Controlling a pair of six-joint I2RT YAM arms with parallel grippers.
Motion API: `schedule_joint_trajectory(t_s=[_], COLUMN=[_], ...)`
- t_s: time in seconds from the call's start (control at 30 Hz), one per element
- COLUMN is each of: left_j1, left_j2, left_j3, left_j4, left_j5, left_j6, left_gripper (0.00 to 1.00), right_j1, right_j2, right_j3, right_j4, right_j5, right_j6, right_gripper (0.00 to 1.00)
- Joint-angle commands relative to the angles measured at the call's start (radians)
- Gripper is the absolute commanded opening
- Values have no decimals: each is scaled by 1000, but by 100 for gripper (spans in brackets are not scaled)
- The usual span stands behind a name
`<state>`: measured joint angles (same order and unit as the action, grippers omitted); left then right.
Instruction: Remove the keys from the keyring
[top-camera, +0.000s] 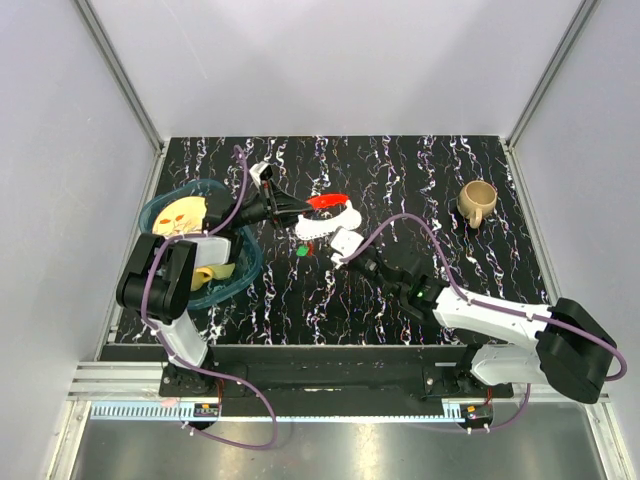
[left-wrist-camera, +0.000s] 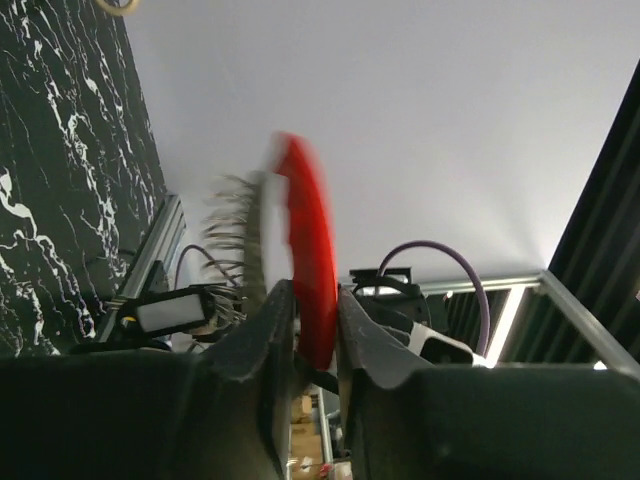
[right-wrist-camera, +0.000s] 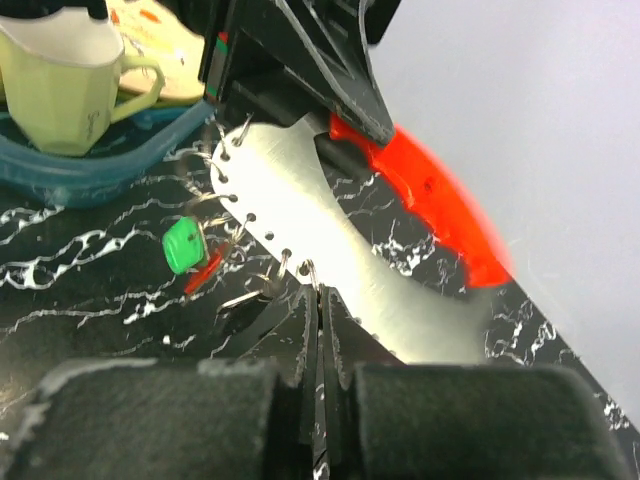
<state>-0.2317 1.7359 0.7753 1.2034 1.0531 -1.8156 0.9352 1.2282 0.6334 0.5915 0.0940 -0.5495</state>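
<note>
The keyring is a pale grey metal plate (top-camera: 325, 223) with a row of holes and a bright red piece (top-camera: 328, 201), held above the table. My left gripper (top-camera: 293, 208) is shut on the red piece (left-wrist-camera: 305, 260), which stands between its fingers (left-wrist-camera: 272, 320). My right gripper (top-camera: 347, 256) is shut on a small wire ring (right-wrist-camera: 318, 275) at the edge of the plate (right-wrist-camera: 300, 230). A green-headed key (right-wrist-camera: 183, 246) and a small red one (right-wrist-camera: 205, 272) hang from other rings; the green key also shows from above (top-camera: 302, 251). No brass or silver key is visible.
A blue basin (top-camera: 243, 262) at the left holds a yellow plate (top-camera: 180, 214) and a pale mug (right-wrist-camera: 65, 85). A tan mug (top-camera: 477, 202) stands at the right back. Grey walls enclose the black marbled table (top-camera: 400, 180).
</note>
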Motion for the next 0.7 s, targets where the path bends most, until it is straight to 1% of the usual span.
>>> schedule_joint_trajectory(t_s=[0.0,0.03,0.07,0.1,0.13,0.17,0.2,0.23,0.27,0.3,0.33,0.37,0.4,0.47,0.5,0.57,0.6,0.67], left_j1=[-9,-11,-15,-20,-23,-30,-35,-38,-44,-47,-49,-49,-49,-49,-49,-49,-49,-50], left_j2=[-88,-101,-117,-134,-174,-193,-212,-254,-272,-291,-308,-337,-348,-372,-380,-401,-424,-449], left_j3=[44,61,70,81,111,130,154,221,258,289,321,328,335,364,369,378,378,375], left_j4=[130,70,-70,-158,-254,-483,-622,-772,-1062,-1156,-1200,-1246,-1260,-1291,-1291,-1286,-1280,-1259], left_j5=[53,59,68,70,71,64,52,-3,-42,-80,-115,-123,-125,-130,-127,-133,-142,-163], left_j6=[112,158,212,343,422,511,726,854,980,1162,1215,1248,1304,1354,1386,1412,1432,1440], left_gripper=[13,5,0,0,0,0,0,0,0,0,0,0,0,0,0,0,0,0], right_j1=[1,1,1,-1,2,2,1,1,-1,-1,1,1,1,1,1,1,1,1], right_j2=[-21,-24,-27,-29,-33,-41,-45,-52,-61,-68,-88,-101,-110,-136,-145,-188,-208,-266], right_j3=[-27,-31,-32,-31,-29,-28,-23,-18,-12,12,29,64,83,113,132,132,112,60], right_j4=[51,51,42,34,28,15,10,1,-40,-80,-128,-231,-280,-390,-415,-446,-441,-392], right_j5=[-17,-19,-17,-14,-11,-7,7,16,26,26,21,16,6,-16,-39,-46,-46,-31], right_j6=[59,63,66,72,75,80,85,111,126,169,199,235,309,397,477,543,606,626], right_gripper=[0,0,0,0,0,0,2,5,18,26,33,40,50,57,62,66,67,68])
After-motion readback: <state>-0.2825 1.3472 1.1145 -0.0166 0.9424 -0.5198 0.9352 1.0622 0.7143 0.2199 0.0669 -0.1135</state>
